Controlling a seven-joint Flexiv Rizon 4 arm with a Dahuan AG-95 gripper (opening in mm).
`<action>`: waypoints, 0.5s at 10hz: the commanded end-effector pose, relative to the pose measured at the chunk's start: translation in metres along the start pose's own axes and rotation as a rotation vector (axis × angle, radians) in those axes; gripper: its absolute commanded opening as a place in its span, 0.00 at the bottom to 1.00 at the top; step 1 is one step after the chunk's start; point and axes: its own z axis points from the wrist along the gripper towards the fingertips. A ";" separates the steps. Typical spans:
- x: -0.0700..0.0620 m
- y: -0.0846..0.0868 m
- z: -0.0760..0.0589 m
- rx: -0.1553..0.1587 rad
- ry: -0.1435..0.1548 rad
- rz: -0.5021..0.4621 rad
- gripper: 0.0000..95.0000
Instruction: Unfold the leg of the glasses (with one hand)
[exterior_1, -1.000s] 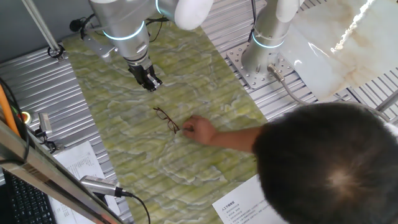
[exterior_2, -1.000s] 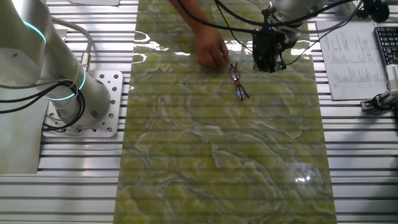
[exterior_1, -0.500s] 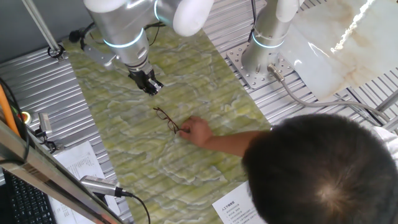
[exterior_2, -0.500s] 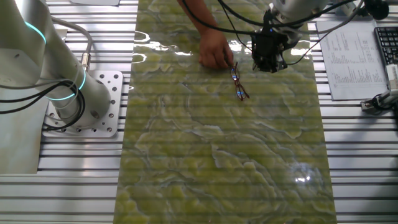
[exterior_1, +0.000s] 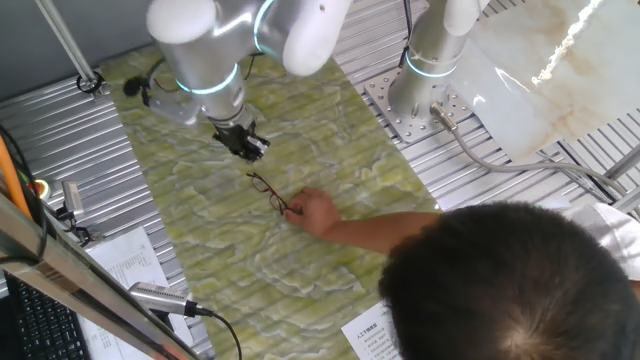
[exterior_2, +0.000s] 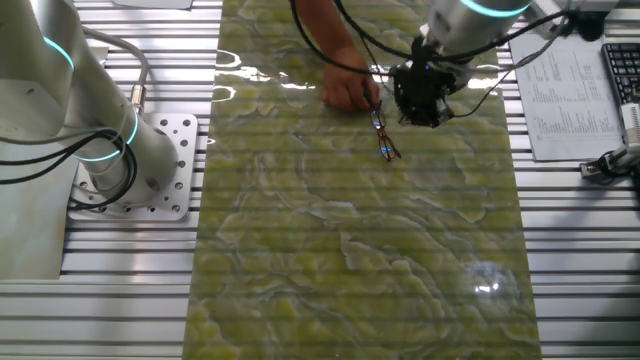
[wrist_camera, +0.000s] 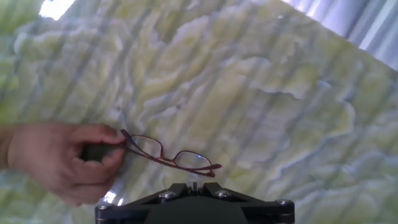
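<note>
The glasses (exterior_1: 267, 190) lie on the green marbled mat, a thin reddish-brown wire frame with clear lenses. In the other fixed view the glasses (exterior_2: 385, 135) sit just left of my gripper (exterior_2: 421, 112). My gripper (exterior_1: 251, 148), the hand on the silver arm, hovers a little behind them with its black fingers together and nothing held. In the hand view the glasses (wrist_camera: 171, 155) lie just ahead of my gripper (wrist_camera: 193, 185). A person's bare hand (wrist_camera: 62, 158) pinches their left end.
The person's arm (exterior_1: 380, 228) reaches across the mat from the near right, with the head (exterior_1: 510, 285) filling that corner. A second arm's base (exterior_1: 425, 95) stands on a metal plate at the right. Papers (exterior_2: 565, 90) lie beside the mat (exterior_2: 350, 250).
My gripper has come down and nearer to the glasses, and the arm has tilted. The person's hand has closed in on the end of the frame and stays there.
</note>
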 end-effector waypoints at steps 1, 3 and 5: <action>-0.002 -0.001 0.017 -0.005 -0.002 -0.038 0.00; -0.004 -0.003 0.033 -0.030 -0.012 -0.094 0.00; -0.005 -0.002 0.040 -0.056 -0.027 -0.140 0.00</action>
